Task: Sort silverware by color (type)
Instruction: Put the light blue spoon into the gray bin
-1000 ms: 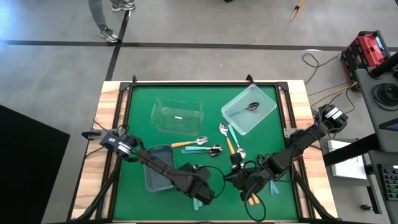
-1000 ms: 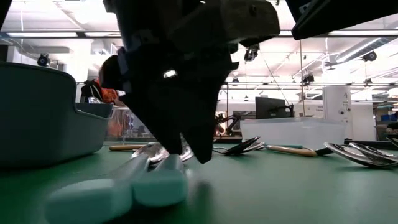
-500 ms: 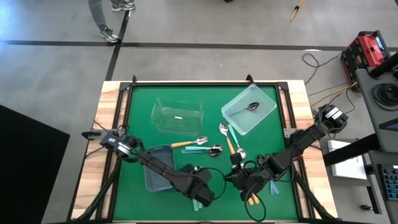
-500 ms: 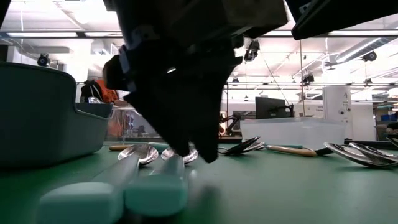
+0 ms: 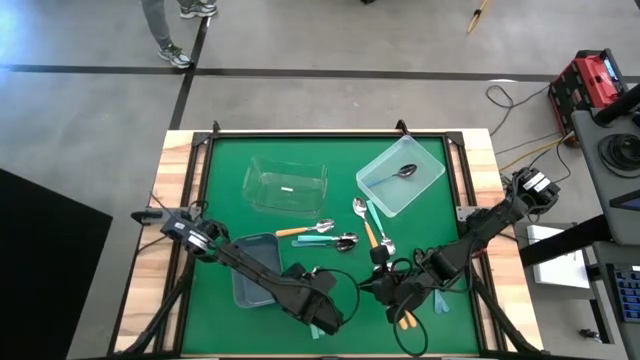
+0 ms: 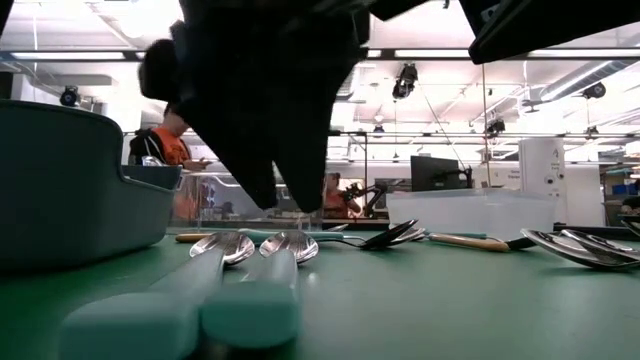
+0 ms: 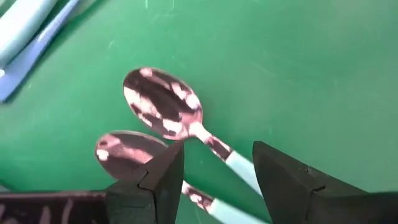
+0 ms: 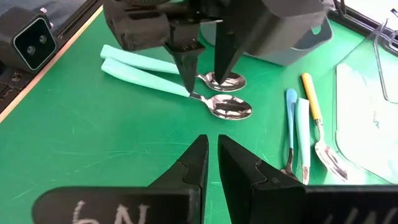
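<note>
your left gripper (image 8: 205, 59) hangs low over the near edge of the green table (image 5: 220, 200), fingers (image 7: 155, 180) apart and empty, straddling the neck of one of two teal-handled spoons (image 6: 240, 290). that pair lies side by side right under it, flat on the table, bowls up, the handles touching or all but. from the left wrist you see both shiny bowls (image 7: 163, 102) just ahead of the fingertips, one bowl slightly farther than the other.

behind the left arm sits the grey bin (image 5: 255, 270), and farther back the clear bin (image 5: 287, 186).

moving toward the middle, you've got a loose cluster of spoons (image 5: 320, 233) lying flat: an orange handle, a teal one and a blue one, bowls overlapping near each other. just beside them another group (image 5: 370, 225) runs away from you, one orange handle beside a teal one. in the right wrist view the blue, teal and orange handles (image 8: 305, 118) lie nearly parallel.

the pale blue bin (image 5: 400, 176) at the back holds a single spoon (image 5: 405, 170); i can't tell its handle colour.

your right gripper (image 8: 211, 158) waits near the front edge, right of the left one, fingers (image 8: 239, 168) close together with only a thin slit between them, holding nothing. an orange handle (image 5: 405, 320) pokes out just beside it.
</note>
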`<state>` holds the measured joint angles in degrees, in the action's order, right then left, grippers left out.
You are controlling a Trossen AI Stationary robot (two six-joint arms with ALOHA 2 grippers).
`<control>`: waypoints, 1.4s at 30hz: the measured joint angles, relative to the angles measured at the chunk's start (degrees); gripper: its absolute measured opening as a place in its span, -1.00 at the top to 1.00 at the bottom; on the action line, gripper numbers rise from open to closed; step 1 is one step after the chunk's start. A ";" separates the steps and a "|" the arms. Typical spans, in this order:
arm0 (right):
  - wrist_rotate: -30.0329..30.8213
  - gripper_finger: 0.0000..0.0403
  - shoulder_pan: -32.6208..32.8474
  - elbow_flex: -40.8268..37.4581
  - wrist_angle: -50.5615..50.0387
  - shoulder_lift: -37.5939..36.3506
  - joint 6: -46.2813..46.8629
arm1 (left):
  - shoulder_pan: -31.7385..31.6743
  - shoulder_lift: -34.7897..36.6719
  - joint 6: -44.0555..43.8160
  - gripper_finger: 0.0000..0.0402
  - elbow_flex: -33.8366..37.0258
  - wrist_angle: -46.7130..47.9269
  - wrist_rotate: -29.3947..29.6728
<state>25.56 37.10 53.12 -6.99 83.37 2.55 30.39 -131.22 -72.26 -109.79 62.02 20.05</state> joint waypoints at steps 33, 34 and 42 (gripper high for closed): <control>0.02 0.86 0.00 0.00 0.04 0.00 0.42 | 0.53 -2.40 -1.30 0.14 2.44 -5.73 -2.99; 0.02 0.86 0.00 0.00 0.05 0.00 0.42 | 0.45 -2.40 -0.97 0.14 2.44 -6.19 -2.91; 0.02 0.86 0.00 0.00 0.05 0.00 0.42 | 0.36 -2.43 1.48 0.14 2.46 -8.23 -2.55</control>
<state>25.58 37.10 53.12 -6.94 83.37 2.96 30.74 -133.64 -70.78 -107.33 53.79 17.50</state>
